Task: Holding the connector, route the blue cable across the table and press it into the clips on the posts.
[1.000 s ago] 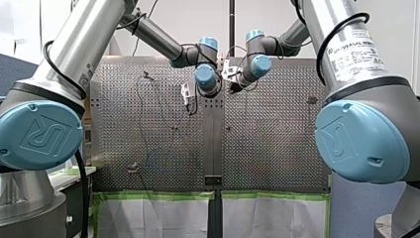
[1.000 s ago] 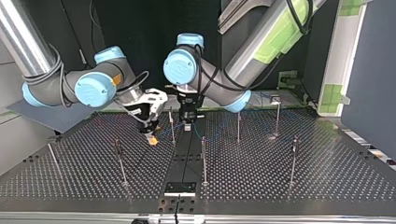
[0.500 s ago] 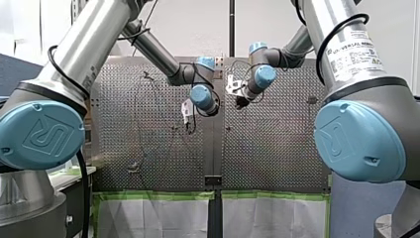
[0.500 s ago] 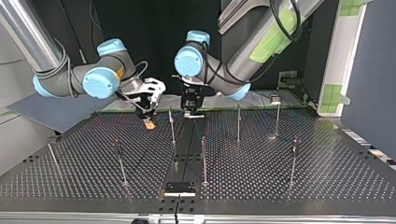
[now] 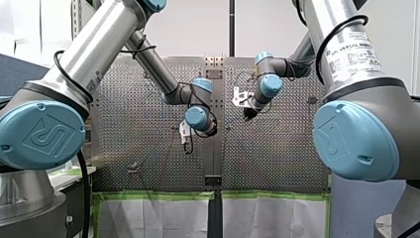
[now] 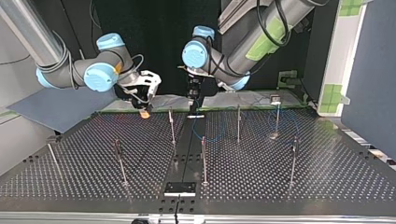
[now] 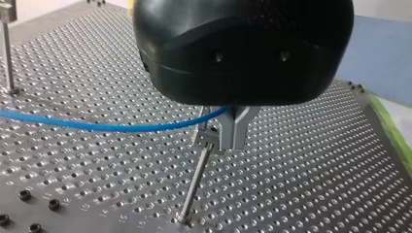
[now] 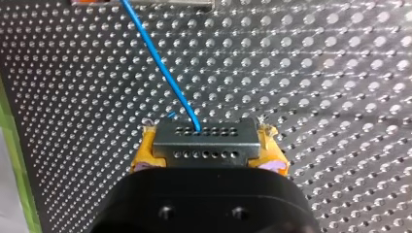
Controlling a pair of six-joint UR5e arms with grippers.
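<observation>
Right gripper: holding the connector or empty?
Holding. Right wrist view shows the right gripper with its yellow pads clamped on both ends of the grey connector, blue cable running out of it.

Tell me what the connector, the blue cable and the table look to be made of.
Connector: apparently bare metal, dull grey sheen, two rows of small holes.
Blue cable: probably plastic-sheathed; smooth, evenly coloured, bending in a soft curve.
Table: perforated metal plate, matt grey, glinting around the holes.
</observation>
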